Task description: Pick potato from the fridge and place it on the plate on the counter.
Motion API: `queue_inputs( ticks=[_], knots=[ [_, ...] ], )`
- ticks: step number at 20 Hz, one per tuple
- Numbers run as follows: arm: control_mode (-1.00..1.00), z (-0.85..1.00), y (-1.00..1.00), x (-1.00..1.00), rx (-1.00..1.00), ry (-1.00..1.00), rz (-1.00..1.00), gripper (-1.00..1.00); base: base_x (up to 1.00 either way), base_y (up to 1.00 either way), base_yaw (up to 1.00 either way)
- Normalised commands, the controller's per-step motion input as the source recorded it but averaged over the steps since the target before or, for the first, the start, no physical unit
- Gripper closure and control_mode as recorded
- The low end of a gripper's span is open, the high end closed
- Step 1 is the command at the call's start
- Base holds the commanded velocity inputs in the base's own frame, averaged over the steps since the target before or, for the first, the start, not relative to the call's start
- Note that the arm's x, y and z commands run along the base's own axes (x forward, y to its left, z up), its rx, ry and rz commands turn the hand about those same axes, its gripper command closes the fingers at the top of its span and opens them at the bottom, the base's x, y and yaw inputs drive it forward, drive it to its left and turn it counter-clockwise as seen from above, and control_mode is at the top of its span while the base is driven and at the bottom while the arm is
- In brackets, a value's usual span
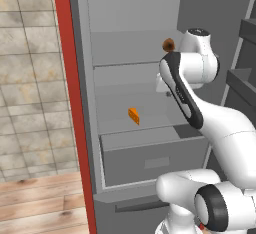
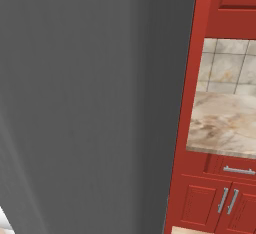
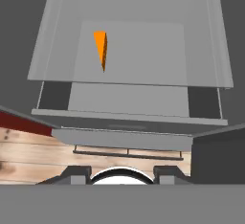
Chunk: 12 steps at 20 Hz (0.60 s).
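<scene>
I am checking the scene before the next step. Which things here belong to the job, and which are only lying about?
Belong to the job:
potato, on an upper shelf
fridge, open
counter

Only lying about:
orange wedge, on a lower shelf
red cabinet doors

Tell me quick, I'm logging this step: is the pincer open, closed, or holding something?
Pincer: open; it holds nothing.
</scene>
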Motion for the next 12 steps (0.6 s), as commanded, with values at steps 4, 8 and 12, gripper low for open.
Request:
queue_inputs(
  ticks=[4,8,12],
  knots=[
    [-1.00,0.04,0.00,0.00,0.00,-0.07,0.00,-1.00,0.00,0.00,0.00],
    [-1.00,0.26,0.00,-0.02,0.00,-0.16,-0.02,-1.00,0.00,0.00,0.00],
    [-1.00,0.37,0.00,0.00,0.00,-0.13,-0.03,-1.00,0.00,0.00,0.00]
  ],
)
